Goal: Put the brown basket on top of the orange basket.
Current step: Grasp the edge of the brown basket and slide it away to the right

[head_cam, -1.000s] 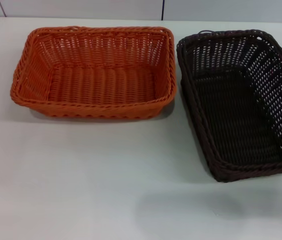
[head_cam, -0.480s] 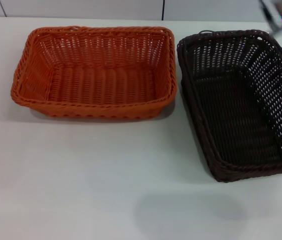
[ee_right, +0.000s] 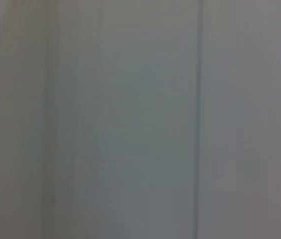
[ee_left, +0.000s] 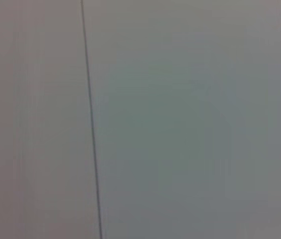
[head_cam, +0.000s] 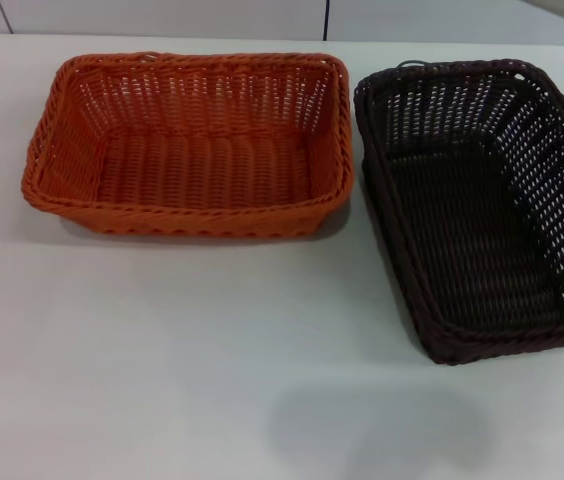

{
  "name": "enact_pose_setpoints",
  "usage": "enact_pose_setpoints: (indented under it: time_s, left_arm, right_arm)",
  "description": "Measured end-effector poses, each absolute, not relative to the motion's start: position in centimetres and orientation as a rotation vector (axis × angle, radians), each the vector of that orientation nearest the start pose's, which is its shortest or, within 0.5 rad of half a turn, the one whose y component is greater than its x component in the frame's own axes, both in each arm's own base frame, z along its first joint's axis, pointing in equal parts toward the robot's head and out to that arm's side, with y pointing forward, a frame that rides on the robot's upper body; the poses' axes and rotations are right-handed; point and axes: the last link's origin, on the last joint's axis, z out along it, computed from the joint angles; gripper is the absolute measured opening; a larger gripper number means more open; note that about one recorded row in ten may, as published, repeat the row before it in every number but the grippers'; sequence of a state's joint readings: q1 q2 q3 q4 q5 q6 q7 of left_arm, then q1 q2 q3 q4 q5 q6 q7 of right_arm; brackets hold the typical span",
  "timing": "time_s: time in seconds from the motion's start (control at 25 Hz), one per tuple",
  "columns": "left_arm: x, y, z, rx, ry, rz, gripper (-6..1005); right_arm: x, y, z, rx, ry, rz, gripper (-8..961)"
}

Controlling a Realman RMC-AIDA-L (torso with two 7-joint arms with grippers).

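The orange basket (head_cam: 187, 145) sits upright and empty on the white table at the back left in the head view. The brown basket (head_cam: 482, 205) sits upright and empty to its right, close beside it with a narrow gap, its right side cut off by the view's edge. Neither gripper shows in the head view. Both wrist views show only a pale flat surface with a thin dark seam, no basket and no fingers.
The white table (head_cam: 182, 360) stretches in front of both baskets. A pale wall with a dark vertical seam (head_cam: 325, 18) runs behind the table's far edge. A soft shadow (head_cam: 377, 425) lies on the table at the front right.
Half a second ago a blurred part of the right arm with a cyan light showed at the head view's top right corner; now the light is out of view, but a pale blurred part of the arm still shows there. The baskets have not moved.
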State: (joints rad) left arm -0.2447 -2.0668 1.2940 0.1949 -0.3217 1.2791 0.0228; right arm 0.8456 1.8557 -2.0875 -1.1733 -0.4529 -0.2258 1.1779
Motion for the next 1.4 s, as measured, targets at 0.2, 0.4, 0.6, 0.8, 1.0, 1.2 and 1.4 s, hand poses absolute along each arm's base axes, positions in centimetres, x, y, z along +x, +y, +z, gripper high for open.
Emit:
enact_pose_setpoints:
  time_s: [0.2,0.4,0.6,0.8,1.0,1.2,1.4]
  left_arm:
    - [-41.1,26.6,9.3,-1.036,-0.454,-0.442,813]
    - [-41.2,26.7,9.2,-1.039,-0.459,-0.436,813]
    - [-41.1,26.8,9.2,-1.042,-0.459,-0.436,813]
    - [-41.1,27.0,9.1,-1.046,-0.461,-0.437,813]
    - [-41.0,27.1,9.1,-1.05,-0.459,-0.439,813]
    - [-41.0,27.2,8.9,-1.054,-0.464,-0.439,813]
    - [-41.0,27.3,8.7,-1.059,-0.475,-0.435,813]
  right_arm:
    - [-1.8,42.0,-4.0,-2.393,0.126,0.889,831]
    - [-1.6,42.8,-3.5,-2.393,0.221,0.925,831]
    - [-1.4,42.7,-3.2,-2.436,0.209,0.929,830]
    - [-1.0,41.6,-4.6,-2.586,0.056,0.796,828]
    - [-0.3,42.0,-5.6,-2.649,0.004,0.629,825]
    - [0.3,42.6,-6.4,-2.705,-0.032,0.408,825]
    - [-1.1,42.1,-5.1,-2.813,0.052,0.203,825]
